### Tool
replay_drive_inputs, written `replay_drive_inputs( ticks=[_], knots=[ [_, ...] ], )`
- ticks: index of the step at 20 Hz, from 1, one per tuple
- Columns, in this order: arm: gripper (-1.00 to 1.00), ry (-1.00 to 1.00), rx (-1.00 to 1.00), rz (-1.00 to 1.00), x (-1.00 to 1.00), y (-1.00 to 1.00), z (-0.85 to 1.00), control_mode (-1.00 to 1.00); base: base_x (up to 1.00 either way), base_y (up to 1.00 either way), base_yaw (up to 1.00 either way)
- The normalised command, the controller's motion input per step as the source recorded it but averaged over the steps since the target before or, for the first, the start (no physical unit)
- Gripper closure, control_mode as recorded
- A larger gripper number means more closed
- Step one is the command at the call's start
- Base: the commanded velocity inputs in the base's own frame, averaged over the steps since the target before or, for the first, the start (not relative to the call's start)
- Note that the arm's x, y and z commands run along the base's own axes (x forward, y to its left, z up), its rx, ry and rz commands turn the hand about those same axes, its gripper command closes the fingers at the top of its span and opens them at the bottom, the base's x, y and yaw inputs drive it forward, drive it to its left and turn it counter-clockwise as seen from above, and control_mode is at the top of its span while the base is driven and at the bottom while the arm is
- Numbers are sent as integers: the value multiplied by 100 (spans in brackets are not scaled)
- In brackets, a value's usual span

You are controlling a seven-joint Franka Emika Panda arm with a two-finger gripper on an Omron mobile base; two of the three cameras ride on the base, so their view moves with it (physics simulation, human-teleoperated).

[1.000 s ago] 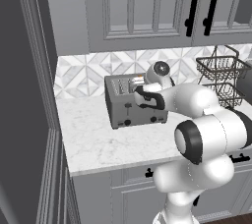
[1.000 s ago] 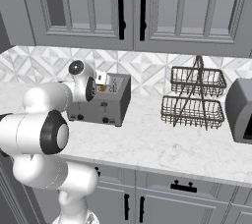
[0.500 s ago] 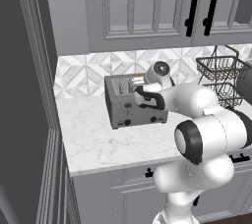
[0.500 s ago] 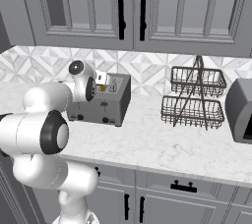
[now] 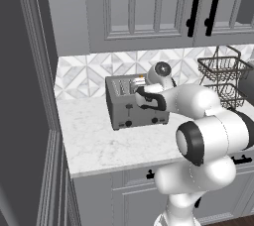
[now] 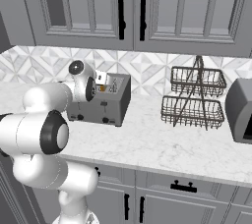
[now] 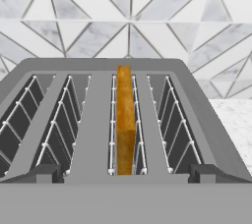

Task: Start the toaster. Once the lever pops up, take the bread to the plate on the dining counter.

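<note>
The grey four-slot toaster [image 5: 133, 110] [image 6: 109, 108] stands on the kitchen counter against the tiled wall. The bread [image 7: 125, 120], a golden-tan slice seen edge-on, stands upright in the third slot from the left of the toaster [image 7: 96, 120]; a bit of its orange edge also shows as the bread [image 6: 102, 89]. My gripper [image 7: 126, 173] [image 5: 141, 84] [image 6: 105, 81] hovers over the toaster's top near its front, open wide, with its fingertips [image 7: 49, 171] straddling the slice's slot and nothing between them. The plate and the dining counter are out of view.
A two-tier wire basket [image 6: 194, 96] [image 5: 222, 70] stands to the toaster's right, and a grey appliance [image 6: 241, 111] beyond it. Upper cabinets [image 6: 133, 7] hang above. A tall grey panel [image 5: 25, 96] bounds the counter's left end. The counter's front edge [image 5: 114, 163] runs below.
</note>
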Motion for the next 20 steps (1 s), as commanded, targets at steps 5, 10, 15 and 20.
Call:
replay_drive_inputs(
  ticks=[5, 10, 15, 20],
  knots=[
    [-100, 0, 0, 0, 0, 0, 0, -100, 0, 0, 0],
    [-100, 0, 0, 0, 0, 0, 0, -100, 0, 0, 0],
    [-100, 0, 0, 0, 0, 0, 0, -100, 0, 0, 0],
    [-100, 0, 0, 0, 0, 0, 0, -100, 0, 0, 0]
  ],
)
